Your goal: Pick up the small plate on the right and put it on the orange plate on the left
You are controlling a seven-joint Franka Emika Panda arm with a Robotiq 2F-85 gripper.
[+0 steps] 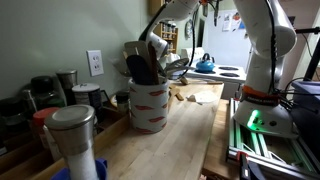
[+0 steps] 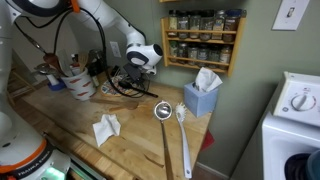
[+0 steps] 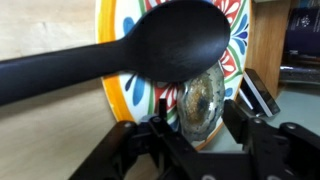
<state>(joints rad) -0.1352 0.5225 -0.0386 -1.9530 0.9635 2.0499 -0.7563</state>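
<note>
Hovering with jaws spread, the gripper (image 3: 200, 128) risks snagging the black spoon (image 3: 150, 45) at twelve o'clock after letting go of the small plate (image 3: 203, 98) on the orange-rimmed plate (image 3: 125, 95).

Home kitchen: spice rack (image 2: 203, 38), stove (image 1: 228, 71).

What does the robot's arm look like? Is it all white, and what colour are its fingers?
The arm is mostly smooth, rounded white segments with darker joints, seen in both exterior views. A black cable loops along it. Its base glows green. The gripper at the end is black and blocky, with dark fingers.
</note>
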